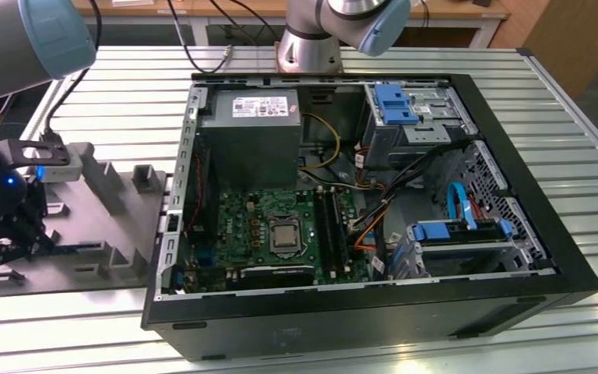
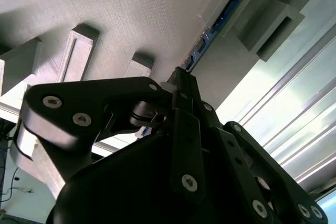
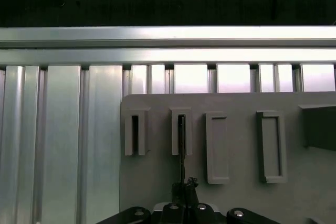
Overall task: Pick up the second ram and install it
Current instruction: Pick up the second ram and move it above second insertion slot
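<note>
No text can be read in any of the views. In the exterior view, a white label (image 1: 261, 106) lies on the top face of the grey power supply (image 1: 249, 140) inside the open computer case (image 1: 486, 292). It carries rows of dark print and a few small marks, all too fine to make out. In the second wrist view, the second ram (image 2: 218, 24) shows its blue edge in a slot of the grey holder (image 2: 131, 14), and no characters can be told on it.
</note>
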Robot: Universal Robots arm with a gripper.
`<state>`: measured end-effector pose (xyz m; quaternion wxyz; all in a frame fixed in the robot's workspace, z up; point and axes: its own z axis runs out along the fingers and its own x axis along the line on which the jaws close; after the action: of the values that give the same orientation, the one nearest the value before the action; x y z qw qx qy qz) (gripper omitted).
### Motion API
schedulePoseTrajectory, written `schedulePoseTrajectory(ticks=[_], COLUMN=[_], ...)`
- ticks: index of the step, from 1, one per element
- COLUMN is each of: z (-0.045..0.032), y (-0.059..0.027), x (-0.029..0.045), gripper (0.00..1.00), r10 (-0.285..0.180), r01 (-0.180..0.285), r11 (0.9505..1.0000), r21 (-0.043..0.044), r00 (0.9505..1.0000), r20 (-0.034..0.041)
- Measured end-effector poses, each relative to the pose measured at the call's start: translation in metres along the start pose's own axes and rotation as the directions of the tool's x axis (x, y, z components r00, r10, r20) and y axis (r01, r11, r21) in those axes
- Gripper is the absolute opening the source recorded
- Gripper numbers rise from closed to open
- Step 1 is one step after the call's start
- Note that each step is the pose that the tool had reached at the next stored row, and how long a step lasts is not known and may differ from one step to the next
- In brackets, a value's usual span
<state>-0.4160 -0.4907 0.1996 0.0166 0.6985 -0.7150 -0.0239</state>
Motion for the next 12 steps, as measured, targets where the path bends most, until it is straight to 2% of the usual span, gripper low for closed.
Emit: schedulePoseTrajectory(ticks=[3, 4, 8, 12], z=[0.0000, 0.0000, 0.0000, 0.0000], y=[0.0000, 0.0000, 0.0000, 0.0000], x=[0.0000, 0.0000, 0.0000, 0.0001], gripper=[0.12, 0.12, 0.12, 0.12], r10=[0.003, 0.022, 0.025, -0.008], r01=[-0.003, -0.022, -0.025, 0.008], r11=[1.0000, 0.9998, 0.9997, 1.0000], r21=[0.0000, 0.0002, 0.0002, -0.0001], r00=[1.0000, 0.9998, 0.9997, 1.0000], r20=[0.0002, 0.0012, 0.0014, -0.0004])
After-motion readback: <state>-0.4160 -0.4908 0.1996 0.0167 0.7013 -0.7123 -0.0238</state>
